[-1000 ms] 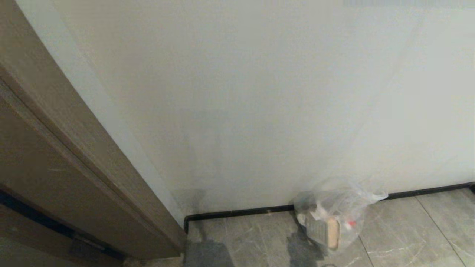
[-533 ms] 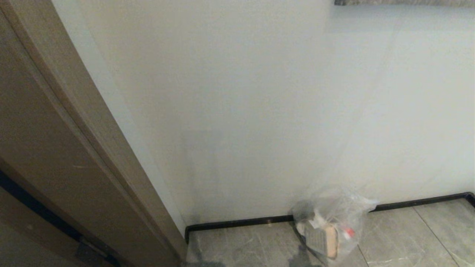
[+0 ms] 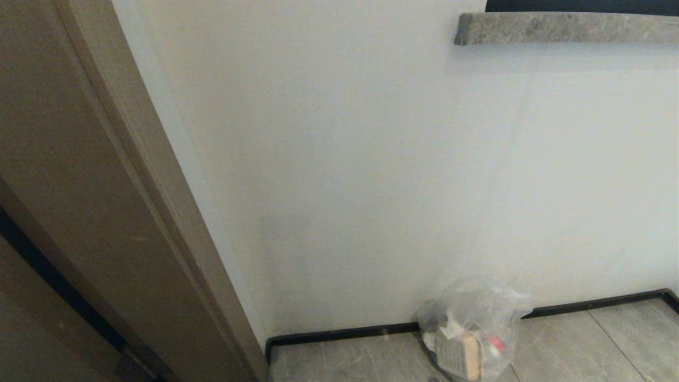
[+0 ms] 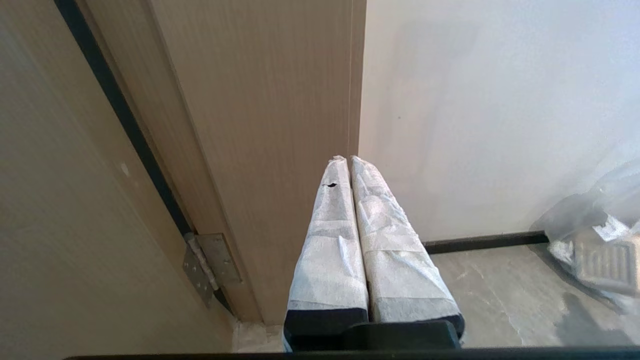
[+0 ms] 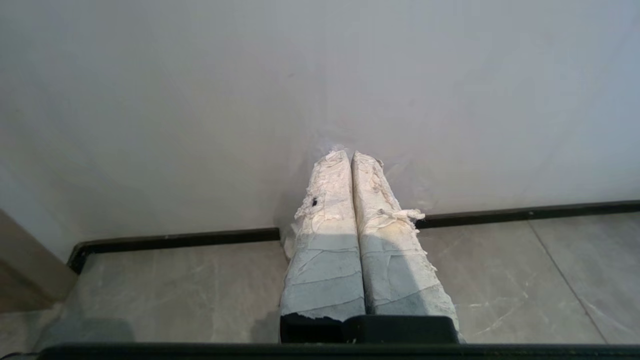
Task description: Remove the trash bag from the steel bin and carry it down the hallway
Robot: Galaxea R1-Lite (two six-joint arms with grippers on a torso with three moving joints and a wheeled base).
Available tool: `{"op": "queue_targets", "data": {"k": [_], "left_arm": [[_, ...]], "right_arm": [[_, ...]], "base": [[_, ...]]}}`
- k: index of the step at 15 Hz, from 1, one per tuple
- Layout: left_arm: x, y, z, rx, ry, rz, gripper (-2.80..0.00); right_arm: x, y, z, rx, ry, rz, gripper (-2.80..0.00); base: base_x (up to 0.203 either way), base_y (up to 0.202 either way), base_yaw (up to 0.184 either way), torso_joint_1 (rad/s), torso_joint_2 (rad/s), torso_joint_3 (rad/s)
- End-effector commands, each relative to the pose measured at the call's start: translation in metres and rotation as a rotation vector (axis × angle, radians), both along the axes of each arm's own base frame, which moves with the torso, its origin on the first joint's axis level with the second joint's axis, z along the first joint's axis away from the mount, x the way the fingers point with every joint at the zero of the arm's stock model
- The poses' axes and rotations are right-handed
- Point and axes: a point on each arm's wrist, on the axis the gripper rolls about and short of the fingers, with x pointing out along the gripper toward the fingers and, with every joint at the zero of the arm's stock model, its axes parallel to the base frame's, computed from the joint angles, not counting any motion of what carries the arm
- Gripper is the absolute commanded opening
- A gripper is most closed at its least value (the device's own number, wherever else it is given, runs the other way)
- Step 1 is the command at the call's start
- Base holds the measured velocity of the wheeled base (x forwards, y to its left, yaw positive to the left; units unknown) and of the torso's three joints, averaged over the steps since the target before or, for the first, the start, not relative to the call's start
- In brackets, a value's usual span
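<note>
Head cam looks down at wall [image 3: 371,185] and baseboard [image 3: 339,335], door frame [image 3: 132,212] left. Left wrist cam sits low, facing the same frame and wall corner. Right wrist cam low, facing wall; all share the baseboard.

A plain white wall [image 3: 371,175] filled most of the scene. Along its foot ran a black baseboard [image 3: 339,335], meeting a floor [image 3: 599,345] of glossy grey stone-look tiles with pale veining. On the left stood a tan wooden door frame [image 3: 122,212], with a metal hinge [image 4: 210,262] low on it. High on the right, a grey stone ledge [image 3: 562,27] jutted from the wall.
</note>
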Motion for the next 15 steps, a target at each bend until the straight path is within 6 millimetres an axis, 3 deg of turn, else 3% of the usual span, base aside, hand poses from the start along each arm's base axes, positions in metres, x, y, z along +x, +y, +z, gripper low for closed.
{"op": "queue_targets", "data": {"k": [1,15], "left_arm": [[0.0000,0.0000,0.0000,0.000,0.000,0.000,-2.80],[0.0000,0.0000,0.0000,0.004,0.000,0.000,-2.80]], "right_arm": [[0.0000,0.0000,0.0000,-0.001,0.000,-0.001,-2.80],[0.0000,0.0000,0.0000,-0.001,0.000,0.000,-2.80]], "base": [[0.000,0.000,0.000,-0.005,-0.04,0.007],[0.000,0.000,0.000,0.001,0.01,0.019]]}}
